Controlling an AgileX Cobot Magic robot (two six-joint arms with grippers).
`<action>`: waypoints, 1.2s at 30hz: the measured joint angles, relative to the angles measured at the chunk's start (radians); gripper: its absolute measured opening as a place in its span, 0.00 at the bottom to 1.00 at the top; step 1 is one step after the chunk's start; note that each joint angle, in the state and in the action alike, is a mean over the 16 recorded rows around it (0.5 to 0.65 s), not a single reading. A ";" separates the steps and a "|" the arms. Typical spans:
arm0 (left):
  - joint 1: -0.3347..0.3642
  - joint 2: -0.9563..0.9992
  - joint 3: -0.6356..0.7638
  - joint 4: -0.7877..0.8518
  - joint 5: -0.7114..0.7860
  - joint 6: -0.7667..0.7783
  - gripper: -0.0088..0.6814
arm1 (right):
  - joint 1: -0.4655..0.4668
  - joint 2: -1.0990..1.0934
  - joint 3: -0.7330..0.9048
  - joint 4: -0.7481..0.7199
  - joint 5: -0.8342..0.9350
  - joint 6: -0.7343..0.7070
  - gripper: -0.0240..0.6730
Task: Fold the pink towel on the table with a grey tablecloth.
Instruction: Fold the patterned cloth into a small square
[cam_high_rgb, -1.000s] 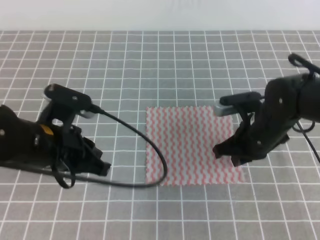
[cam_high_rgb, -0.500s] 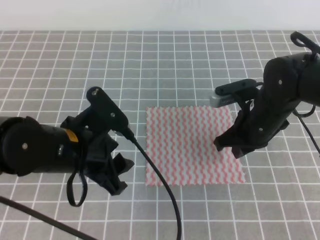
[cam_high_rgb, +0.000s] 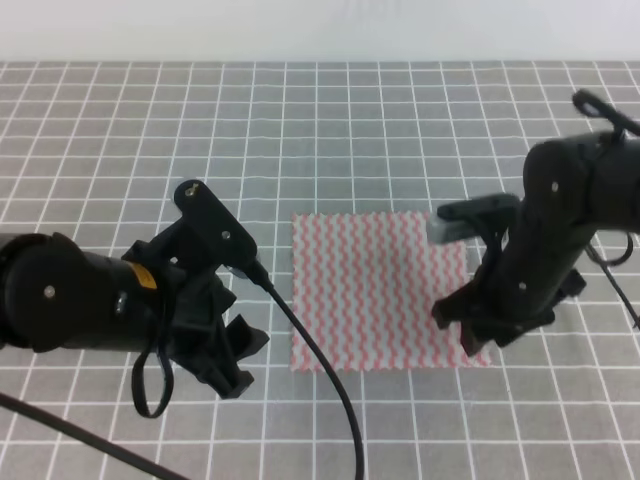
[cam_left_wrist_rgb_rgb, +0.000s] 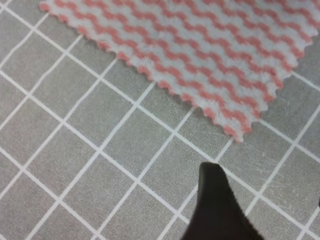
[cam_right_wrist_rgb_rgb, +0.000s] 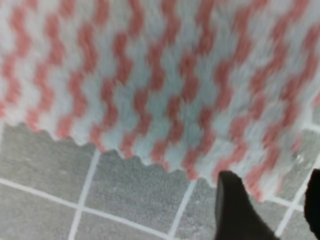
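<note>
The table with a grey tablecloth (cam_high_rgb: 330, 110) fills the frame. The pink towel (cam_high_rgb: 380, 290) lies flat at centre. Left gripper (cam_high_rgb: 235, 360) hovers lower left, off the cloth — jaw state unclear. Right gripper (cam_high_rgb: 478, 335) sits over the towel's lower right corner — fingers (cam_right_wrist_rgb_rgb: 235, 210) spread.

We take this for a robotics lab bench, not a home. The table with a grey tablecloth (cam_high_rgb: 400, 120) carries a regular grid of thin white lines, a plain white wall (cam_high_rgb: 320, 30) closes the far side, and two black arms with wrist cameras and loose cables work over it.
</note>
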 joint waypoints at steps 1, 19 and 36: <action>0.000 0.000 0.000 -0.001 0.000 0.000 0.58 | 0.000 0.002 0.006 0.002 -0.002 0.005 0.45; 0.000 0.001 0.000 -0.006 -0.015 0.000 0.59 | -0.001 0.039 0.035 0.012 -0.047 0.034 0.17; -0.053 0.046 0.000 0.122 -0.053 0.040 0.59 | -0.002 0.015 -0.077 0.001 -0.051 -0.021 0.01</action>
